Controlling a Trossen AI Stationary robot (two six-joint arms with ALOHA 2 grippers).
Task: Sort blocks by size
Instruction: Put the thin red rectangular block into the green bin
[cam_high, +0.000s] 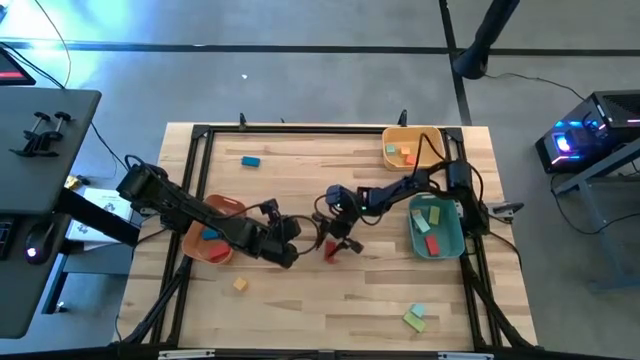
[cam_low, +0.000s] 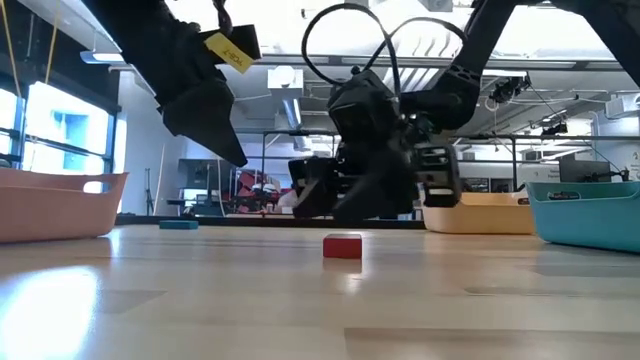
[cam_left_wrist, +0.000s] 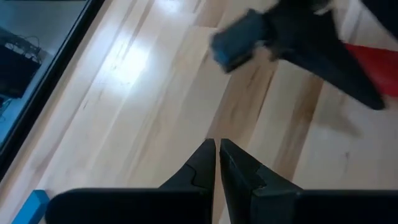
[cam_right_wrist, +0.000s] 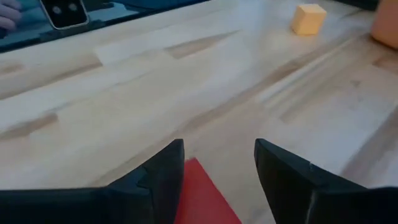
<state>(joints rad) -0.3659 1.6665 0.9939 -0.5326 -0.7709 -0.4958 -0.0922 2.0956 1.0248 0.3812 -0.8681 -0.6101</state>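
A red block (cam_high: 331, 250) (cam_low: 343, 245) lies flat on the wooden table, near its middle. My right gripper (cam_high: 339, 238) (cam_right_wrist: 219, 155) hangs low over it, slanting down toward the near edge. Its fingers are open, and the red block (cam_right_wrist: 202, 199) shows between and under them; I see no touch. My left gripper (cam_high: 293, 255) (cam_left_wrist: 217, 150) hovers shut and empty just left of the block, above the table (cam_low: 225, 150). Loose blocks lie apart: a blue one (cam_high: 250, 160), a yellow cube (cam_high: 240, 285) (cam_right_wrist: 309, 18), and a green and teal pair (cam_high: 415, 318).
A salmon bin (cam_high: 226, 206) holding a blue block sits under the left arm. An orange bin (cam_high: 428, 135) stands at the far right, with a teal bin (cam_high: 455, 238) in front of it; both hold blocks. A black frame (cam_high: 300, 131) rims the table.
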